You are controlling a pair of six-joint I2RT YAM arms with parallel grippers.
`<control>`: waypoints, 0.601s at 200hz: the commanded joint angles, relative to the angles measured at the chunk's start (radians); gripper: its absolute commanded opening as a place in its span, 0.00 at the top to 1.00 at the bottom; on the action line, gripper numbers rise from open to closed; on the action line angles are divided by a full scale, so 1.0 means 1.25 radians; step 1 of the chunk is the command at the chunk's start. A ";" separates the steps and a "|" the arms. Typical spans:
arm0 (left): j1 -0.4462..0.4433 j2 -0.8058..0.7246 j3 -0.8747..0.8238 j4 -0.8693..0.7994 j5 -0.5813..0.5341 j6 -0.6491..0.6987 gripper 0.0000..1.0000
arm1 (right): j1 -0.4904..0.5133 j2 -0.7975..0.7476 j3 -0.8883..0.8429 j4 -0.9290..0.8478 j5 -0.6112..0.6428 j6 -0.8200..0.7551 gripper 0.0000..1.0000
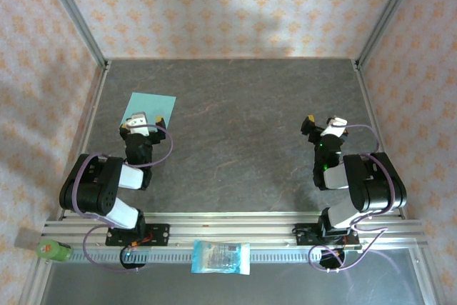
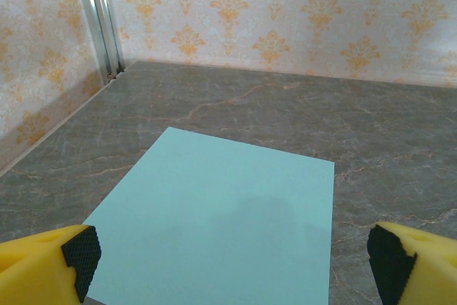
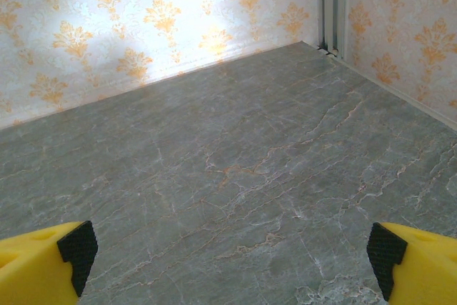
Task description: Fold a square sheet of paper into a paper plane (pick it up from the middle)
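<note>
Teal-blue paper, thin, plain and unmarked, is forming the square sheet of paper [image 1: 153, 104], which is lying flat and unfolded on the tabletop [image 1: 243, 141]. In the overhead view the sheet is sitting directly beneath and just beyond the left pincer [image 1: 141, 121], whose body is covering the sheet's near corner. In the left wrist view the sheet [image 2: 221, 219] is showing straight edges, sharp corners and a smooth matte face with no crease, and it is stretching away from the left pincer [image 2: 234, 261]. That pincer is standing wide, its yellow fingers spread to either side of the sheet's near part and holding nothing; each fingertip is carrying a black, finely textured pad [image 2: 80, 256]. The fingers are not touching the paper.

The tabletop is presenting a dark grey, stone-like surface veined with pale and rust-coloured lines. Well to the right of the left pincer, the right pincer [image 1: 323, 125] is hanging over bare tabletop; in its wrist view the right pincer [image 3: 232, 255] is likewise gaping wide and gripping nothing. Nearer than the left pincer and to its right, a blue-and-white printed plastic packet [image 1: 221, 256] is resting on the ribbed aluminium rail [image 1: 275, 228].
</note>
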 commanded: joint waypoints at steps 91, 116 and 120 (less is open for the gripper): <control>-0.003 -0.089 -0.035 0.012 0.003 0.001 0.01 | -0.003 -0.002 0.014 0.010 0.000 -0.015 0.00; -0.003 -0.157 -0.003 -0.110 -0.021 -0.018 0.01 | -0.004 -0.035 0.023 -0.026 -0.003 -0.015 0.00; -0.003 -0.165 -0.002 -0.117 -0.018 -0.017 0.01 | -0.003 -0.043 0.031 -0.049 -0.001 -0.015 0.00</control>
